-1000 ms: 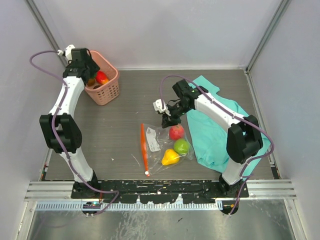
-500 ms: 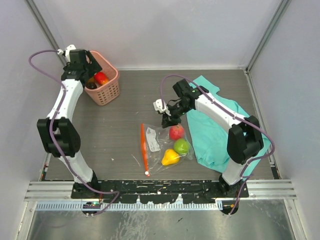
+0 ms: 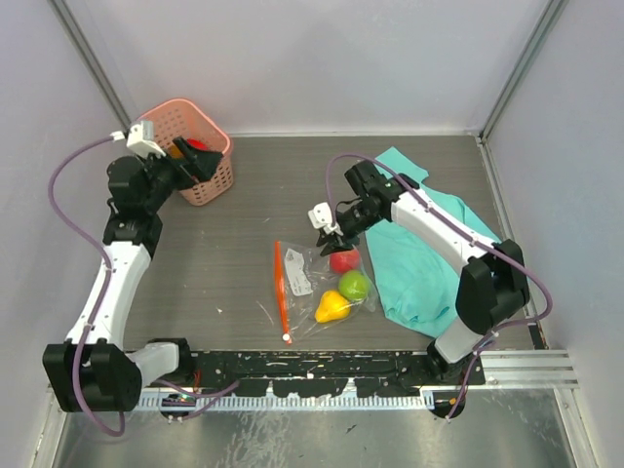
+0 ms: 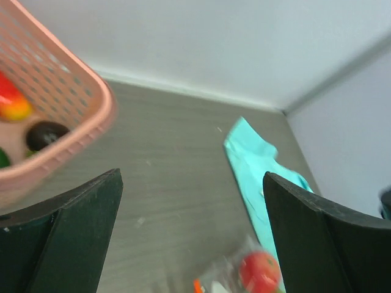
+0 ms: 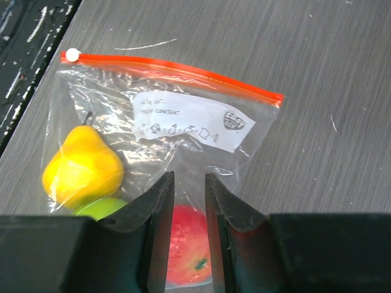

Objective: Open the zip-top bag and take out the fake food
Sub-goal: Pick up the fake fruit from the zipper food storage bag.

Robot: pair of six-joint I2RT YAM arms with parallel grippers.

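Observation:
The zip-top bag [image 3: 310, 283] lies flat on the table, with its red-orange zip strip [image 3: 281, 288] on the left and the white slider [image 3: 287, 337] at the near end. Inside it are fake food pieces: a red apple [image 3: 343, 260], a green fruit [image 3: 354, 285] and a yellow pear [image 3: 332, 307]. My right gripper [image 3: 336, 240] hovers at the bag's far edge. In the right wrist view its jaws [image 5: 187, 183] stand a narrow gap apart over the plastic and the apple [image 5: 186, 250]. My left gripper [image 3: 202, 163] is wide open and empty beside the pink basket.
The pink basket [image 3: 208, 180] stands at the back left and holds a red-yellow piece [image 4: 12, 104] and a dark piece [image 4: 46, 135]. A teal cloth [image 3: 429, 249] lies right of the bag, under the right arm. Walls close in the back and both sides.
My left arm has risen beside the basket, its gripper now pointing right. My right gripper has barely moved.

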